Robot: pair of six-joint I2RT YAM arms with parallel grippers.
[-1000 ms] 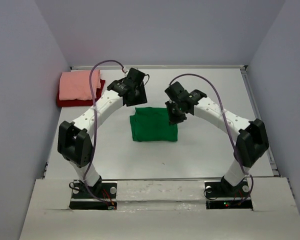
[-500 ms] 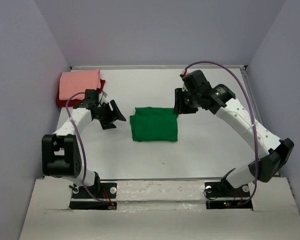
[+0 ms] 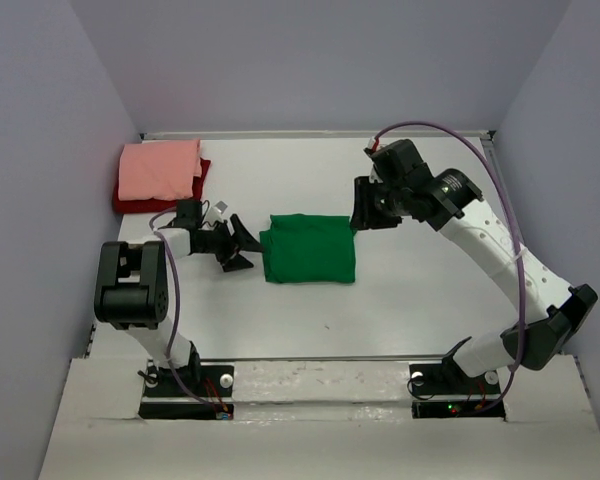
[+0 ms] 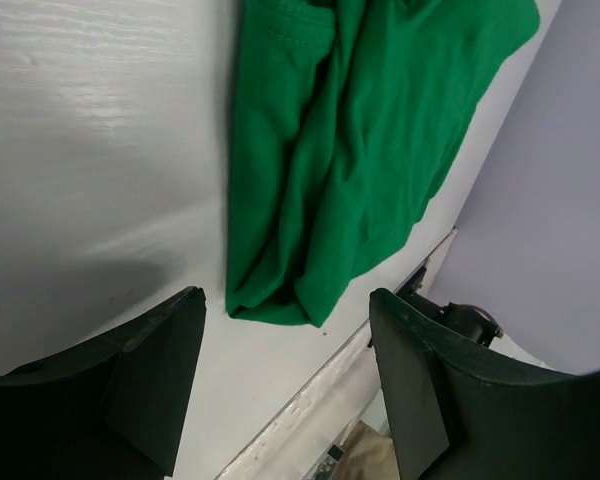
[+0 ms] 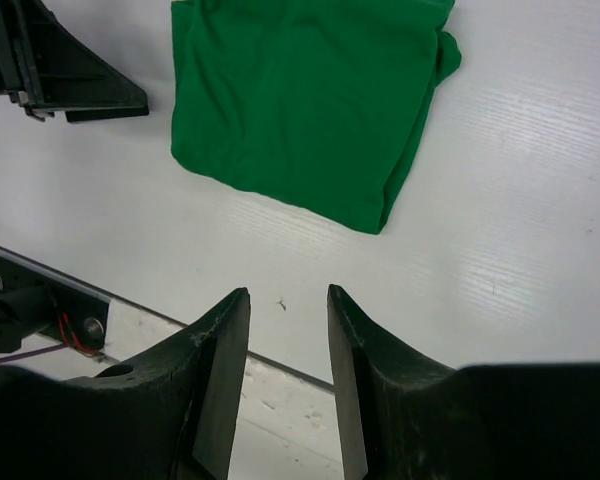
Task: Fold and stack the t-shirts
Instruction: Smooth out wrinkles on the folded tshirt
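Robot lab test cell: white worktop (image 3: 410,300) boxed in by plain pale walls (image 3: 320,60), left arm (image 3: 130,290) and right arm (image 3: 490,240) bolted at its near edge, purple cable (image 3: 432,125) looping over each.

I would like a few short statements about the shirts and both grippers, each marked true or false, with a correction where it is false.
1. The green t-shirt lies folded, apart from the other two shirts. True.
2. The salmon-pink t-shirt lies under the dark red t-shirt. False: the pink one is on top.
3. The left gripper holds the green t-shirt. False: it is open and empty, beside the shirt's left edge.
4. The right gripper is open and holds nothing. True.
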